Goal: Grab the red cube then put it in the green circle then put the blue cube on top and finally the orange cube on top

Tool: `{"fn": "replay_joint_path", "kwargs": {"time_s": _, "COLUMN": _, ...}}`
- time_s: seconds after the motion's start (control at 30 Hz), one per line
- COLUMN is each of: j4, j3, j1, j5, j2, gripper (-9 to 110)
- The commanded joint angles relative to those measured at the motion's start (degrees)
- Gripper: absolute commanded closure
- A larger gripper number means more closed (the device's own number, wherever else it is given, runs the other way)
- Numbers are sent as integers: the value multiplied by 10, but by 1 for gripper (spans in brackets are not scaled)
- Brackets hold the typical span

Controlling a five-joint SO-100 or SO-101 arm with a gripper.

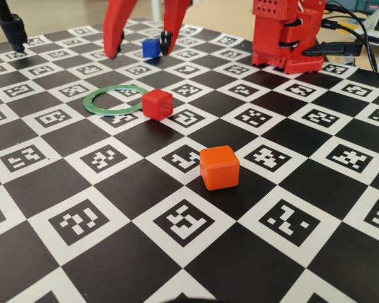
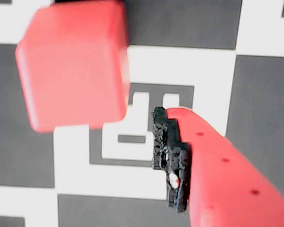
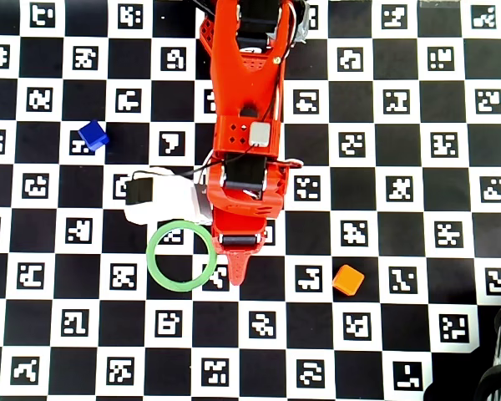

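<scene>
A small matte bright-orange plastic cube (image 1: 219,167) is seen nearest in the fixed view, set alone on a black square. Everything is carried by a flat black-and-white checkered board printed with square markers (image 1: 82,221). The red plastic arm's base (image 1: 284,35) is seen at the far right. Its two-finger gripper (image 1: 142,45) is held above the board with the black-tipped fingers (image 1: 117,47) spread wide apart and nothing between them. A thin flat green ring (image 1: 114,101) is laid left of centre, its middle unoccupied. A small matte red cube (image 1: 157,104) is placed at the ring's right edge, outside the opening; whether the two touch cannot be told. In the wrist view this cube (image 2: 73,64) is seen left of one finger. A small deep-blue cube (image 1: 151,47) is seen farthest away
</scene>
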Motion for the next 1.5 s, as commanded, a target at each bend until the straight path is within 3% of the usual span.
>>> {"fn": "replay_joint_path", "kwargs": {"time_s": 0.0, "j4": -36, "j3": 11, "j1": -4, "j5": -2, "j2": 12, "gripper": 58}}
{"fn": "replay_joint_path", "kwargs": {"time_s": 0.47, "j4": -114, "j3": 64, "j1": -18, "j5": 10, "j2": -17, "gripper": 58}}
{"fn": "replay_joint_path", "kwargs": {"time_s": 1.47, "j4": -144, "j3": 72, "j1": -18, "j5": 4, "j2": -42, "gripper": 58}}
